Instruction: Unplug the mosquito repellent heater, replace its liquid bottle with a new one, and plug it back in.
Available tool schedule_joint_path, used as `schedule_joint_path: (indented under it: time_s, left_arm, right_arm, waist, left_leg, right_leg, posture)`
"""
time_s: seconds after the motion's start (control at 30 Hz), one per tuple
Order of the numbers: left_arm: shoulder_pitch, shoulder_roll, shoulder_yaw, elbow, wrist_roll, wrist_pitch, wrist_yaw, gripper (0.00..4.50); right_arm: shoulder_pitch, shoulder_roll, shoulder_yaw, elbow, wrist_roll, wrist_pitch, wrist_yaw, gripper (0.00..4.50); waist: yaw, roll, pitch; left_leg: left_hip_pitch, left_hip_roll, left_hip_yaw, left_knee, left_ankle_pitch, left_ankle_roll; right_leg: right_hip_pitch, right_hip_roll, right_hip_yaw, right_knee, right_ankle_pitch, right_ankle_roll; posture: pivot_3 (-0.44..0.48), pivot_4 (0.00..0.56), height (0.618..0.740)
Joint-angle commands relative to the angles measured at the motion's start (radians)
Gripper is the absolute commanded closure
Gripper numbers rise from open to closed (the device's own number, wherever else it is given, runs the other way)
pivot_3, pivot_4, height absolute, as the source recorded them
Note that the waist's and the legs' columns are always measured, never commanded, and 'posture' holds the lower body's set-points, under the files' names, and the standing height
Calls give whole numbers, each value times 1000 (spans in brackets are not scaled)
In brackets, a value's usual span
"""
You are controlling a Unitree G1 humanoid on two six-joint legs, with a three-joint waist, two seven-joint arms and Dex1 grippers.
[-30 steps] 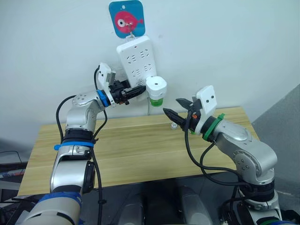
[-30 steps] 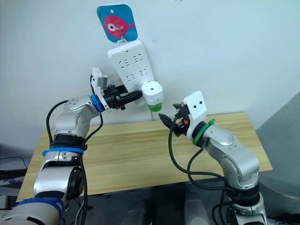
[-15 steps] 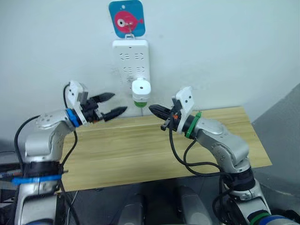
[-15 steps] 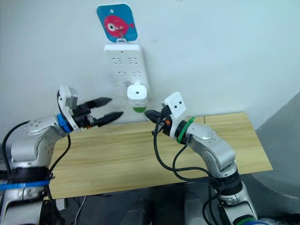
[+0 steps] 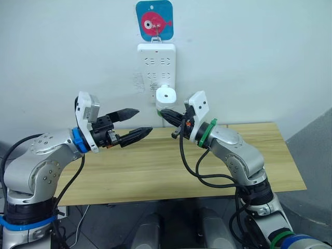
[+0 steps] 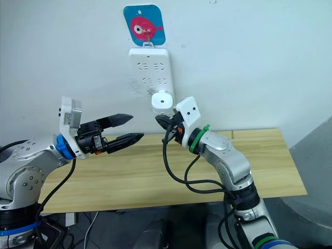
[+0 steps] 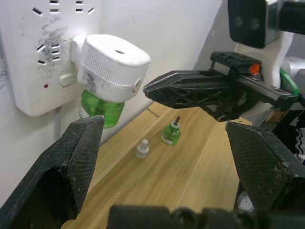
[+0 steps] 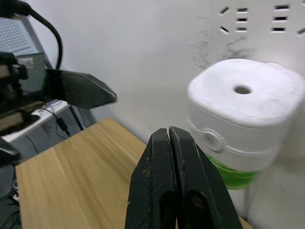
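Your heater (image 5: 166, 96) sits plugged into the lower part of the white power strip (image 5: 156, 65) on the wall, with its green bottle (image 7: 101, 108) hanging under it above the back edge of the wooden table (image 5: 155, 171). Your right gripper (image 5: 165, 114) has its two fingers pressed together, holding nothing, with the tips just beside the heater's lower edge. Your left gripper (image 5: 137, 122) hovers over the table well to the left of the heater, its fingers spread wide and empty. On the table below the heater you have a second small green bottle (image 7: 170, 133) standing upright, with a small white cap (image 7: 142, 149) just beside it.
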Motion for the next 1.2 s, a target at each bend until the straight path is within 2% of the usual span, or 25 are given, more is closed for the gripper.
schedule_joint_path:
  time_s: [0.03,0.63,0.77,0.97,1.2]
  left_arm:
    - [-36,21,18,-8,-24,-5,3,0]
    - [-68,27,-13,30,-15,-24,-11,0]
    - [-68,27,-13,32,-14,-25,-10,0]
    - [-70,26,-14,40,-11,-29,-11,0]
    - [-72,30,-20,57,-2,-40,-23,0]
  right_arm:
    - [-1,-1,-11,-26,-10,-25,-4,4444]
    - [-1,17,-25,27,-59,-71,-33,4444]
    - [-1,23,-46,21,-44,-64,-38,4444]
    - [-4,95,-149,16,48,7,-101,4444]
    - [-14,112,-181,16,91,66,-135,4444]
  waist:
    - [0,0,0]
    - [-2,0,0]
    - [-2,0,0]
    - [-2,0,0]
    - [0,0,0]
  left_leg:
    - [0,0,0,0,0,0]
    - [0,0,1,0,0,0]
    - [0,0,0,0,0,0]
    - [0,0,0,0,0,0]
    - [0,0,0,0,0,0]
  right_leg:
    - [0,0,0,0,0,0]
    - [0,1,0,0,0,0]
    - [0,1,0,0,0,0]
    - [0,1,0,0,0,0]
    - [0,1,0,0,0,0]
  posture:
    - [-51,224,740]
    - [-66,235,740]
    - [-67,239,740]
    - [-71,239,740]
    - [-82,239,740]
